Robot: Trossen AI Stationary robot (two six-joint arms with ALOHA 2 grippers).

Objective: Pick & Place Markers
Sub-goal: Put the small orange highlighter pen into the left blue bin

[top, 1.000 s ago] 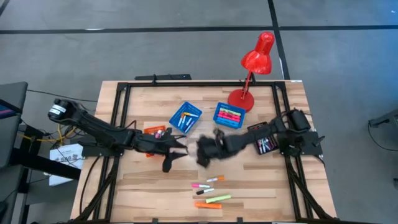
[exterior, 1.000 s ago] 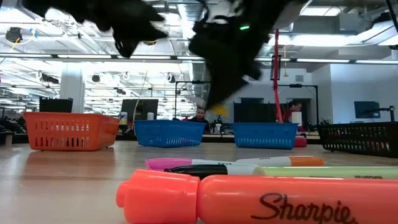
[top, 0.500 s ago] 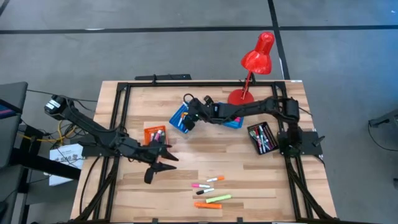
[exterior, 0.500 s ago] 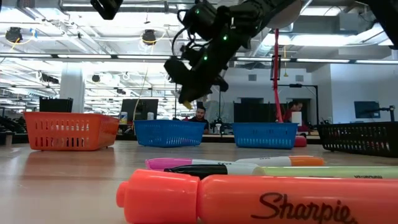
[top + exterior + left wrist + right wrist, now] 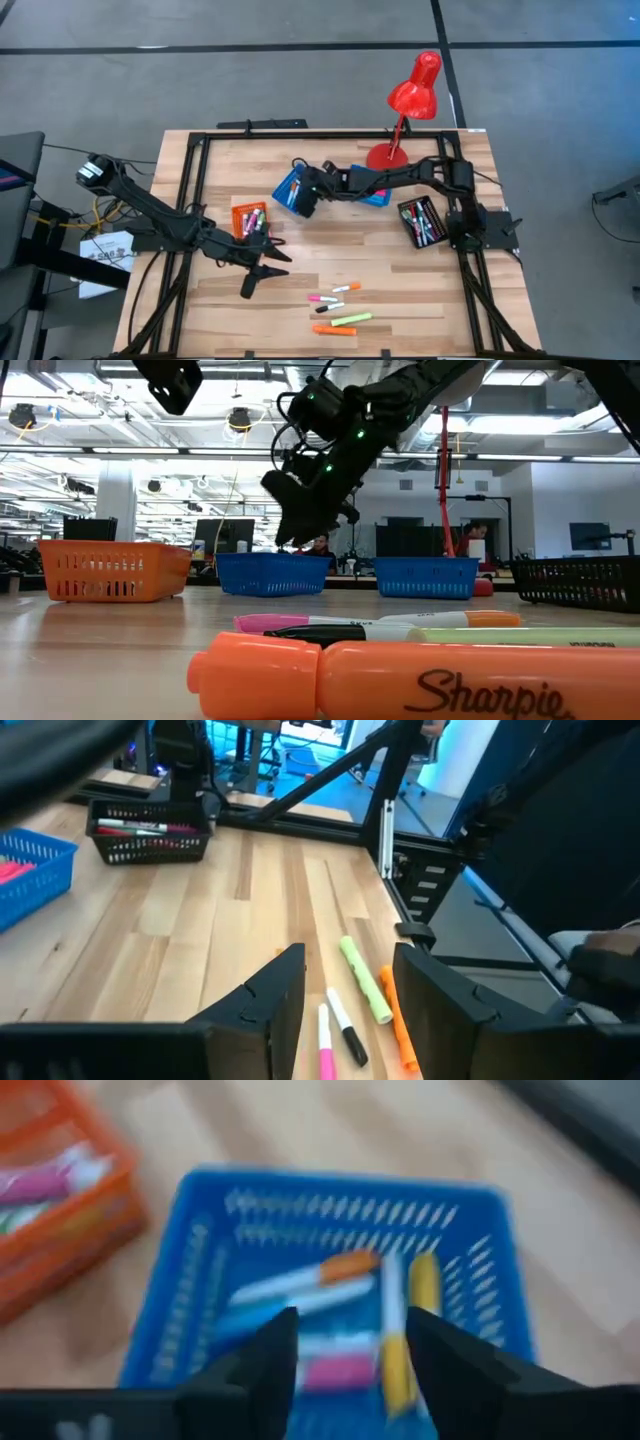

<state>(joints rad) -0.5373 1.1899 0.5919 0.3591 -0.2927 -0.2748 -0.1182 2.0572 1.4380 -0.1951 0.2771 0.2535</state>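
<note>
The tabletop, a pale wooden surface in a dark frame, carries a red lamp at the back edge and four small trays. The right arm reaches across to the blue tray at mid-back; the right gripper hovers just above that tray, fingers spread and holding nothing, with several markers lying inside below it. The left gripper hangs well above the front-left part of the tabletop, fingers released and empty, aimed toward the loose markers lying in a cluster at front centre. A second blue tray, an orange tray and a black tray also hold markers.

Likely hazards: the right arm, lifting away, may clip the blue tray's rim and shift or tip it, since the gripper sits so close above it. The left gripper, if it descends on pens lying nearly side by side, may pinch two at once or nudge neighbours and set them rolling toward the front edge.
</note>
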